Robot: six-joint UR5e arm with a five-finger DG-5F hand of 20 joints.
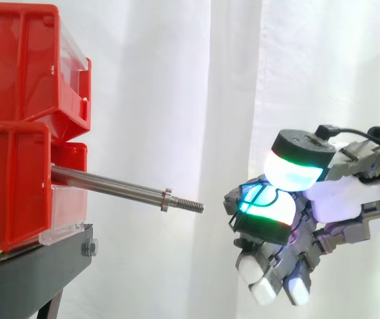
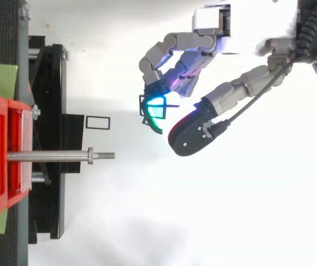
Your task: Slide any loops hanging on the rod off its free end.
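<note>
A robot hand (image 1: 339, 199) to the right of the rod (image 1: 110, 185) pinches a thin black wire loop (image 2: 141, 105) between glowing green-and-white pads (image 1: 270, 214), its other fingers curled below. The loop is held clear of the rod, just beyond and to the far side of its threaded free end (image 1: 187, 205). The steel rod runs lengthwise left to right, tipping slightly downward, out of stacked red bins (image 1: 17, 66) on a black stand (image 1: 37, 266); their contents cannot be seen. A small black rectangular frame (image 2: 97, 117) lies on the white surface (image 2: 147, 210) near the stand.
</note>
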